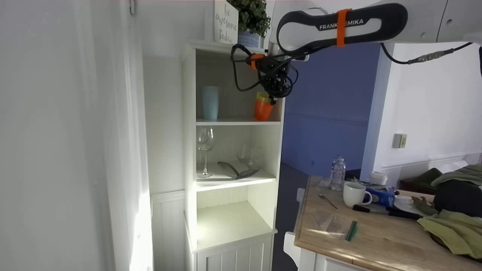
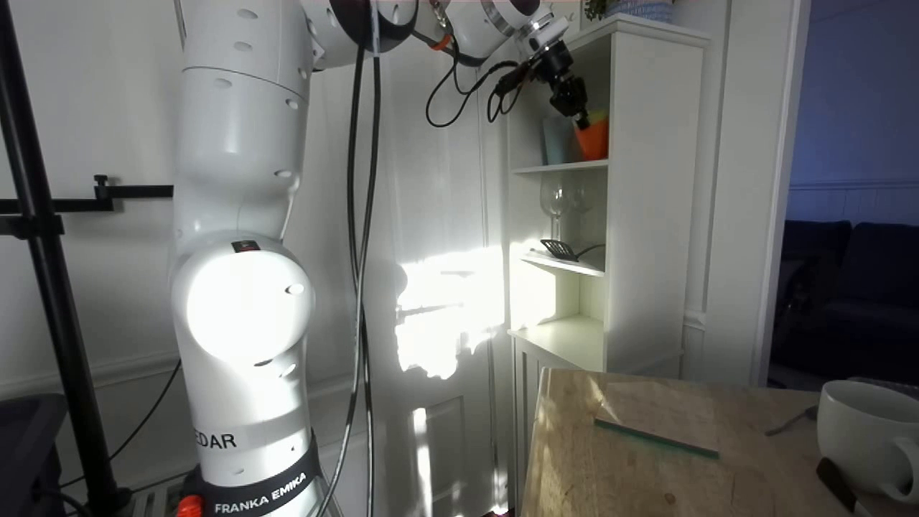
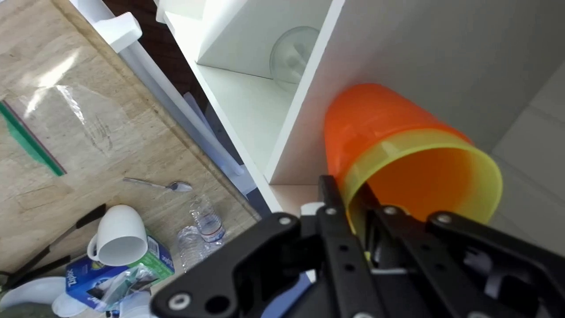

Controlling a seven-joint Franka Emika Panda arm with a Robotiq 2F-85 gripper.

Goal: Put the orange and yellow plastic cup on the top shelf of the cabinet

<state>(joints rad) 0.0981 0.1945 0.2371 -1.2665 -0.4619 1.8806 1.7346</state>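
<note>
In an exterior view, the orange cup (image 1: 263, 110) tilts just under the hand (image 1: 272, 100), inside the top shelf (image 1: 235, 122). In an exterior view, the light blue cup (image 2: 556, 142) stands near the hand. In the wrist view, the hand's fingers (image 3: 330, 194), nearly together, pinch the orange cup's yellow-rimmed wall, one inside, one outside.

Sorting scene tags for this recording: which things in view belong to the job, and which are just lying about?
Part of the job: orange cup, gripper, top shelf, cabinet.

Just there: blue cup, wine glass, spatula, mug, spoon, bottles, Ziploc box, plant, sign, table.
</note>
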